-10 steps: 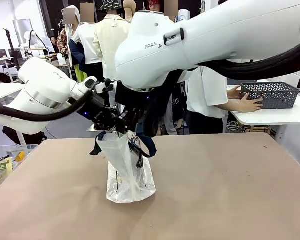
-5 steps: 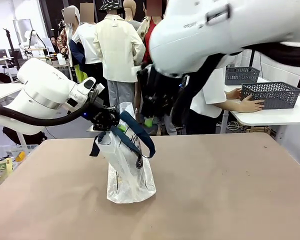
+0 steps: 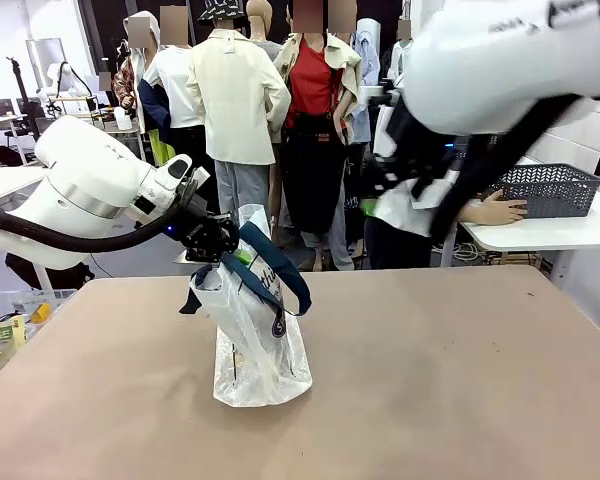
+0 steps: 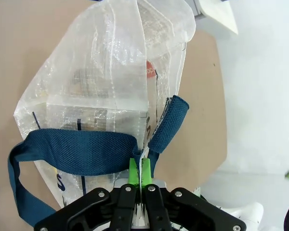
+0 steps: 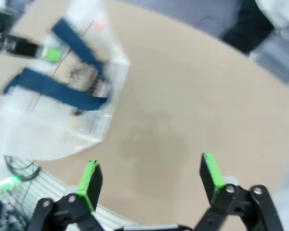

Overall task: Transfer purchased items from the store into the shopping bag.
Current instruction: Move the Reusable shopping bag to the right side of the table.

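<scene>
Your right arm has swung up and rightward, away from the shopping bag (image 3: pixel 252 320); its right gripper (image 5: pixel 149 180) hangs over the table (image 3: pixel 460 380), fingers spread wide and empty. The bag stands left of centre. Your left gripper (image 4: pixel 138 179) pinches the bag's rim, pads pressed together.

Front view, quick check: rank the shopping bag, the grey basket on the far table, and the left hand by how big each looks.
1. Shopping bag, clearly the largest.
2. Grey basket; it stands farther off, so it likely looks smaller than it is.
3. Left hand, shut on the bag's rim, smallest; partly hidden, so its rank against the basket is unsure.
</scene>
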